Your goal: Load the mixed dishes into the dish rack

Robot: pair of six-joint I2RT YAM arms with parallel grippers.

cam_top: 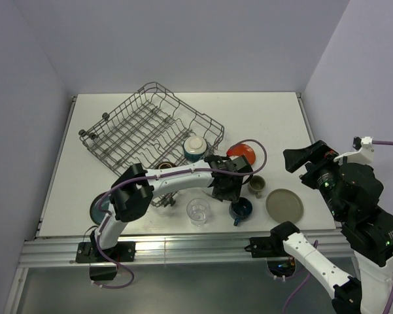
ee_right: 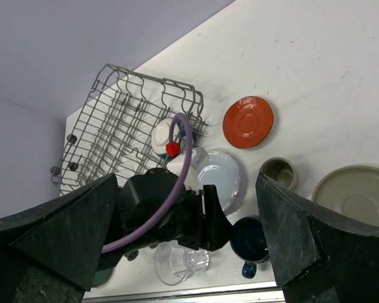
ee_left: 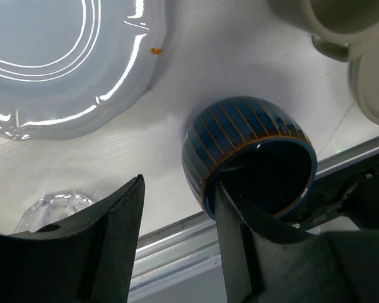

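Two sets of jaws gaped empty: left jaws straddled the rim of the cup (ee_left: 239, 126); right jaws hung at the 3 o'clock side of the worktop (cam_top: 281, 111).

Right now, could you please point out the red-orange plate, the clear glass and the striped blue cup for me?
red-orange plate (ee_right: 248, 121), right wrist view, centre of its face.
clear glass (cam_top: 198, 211), top external view, its open mouth.
striped blue cup (ee_left: 239, 126), left wrist view, its striped outer wall.
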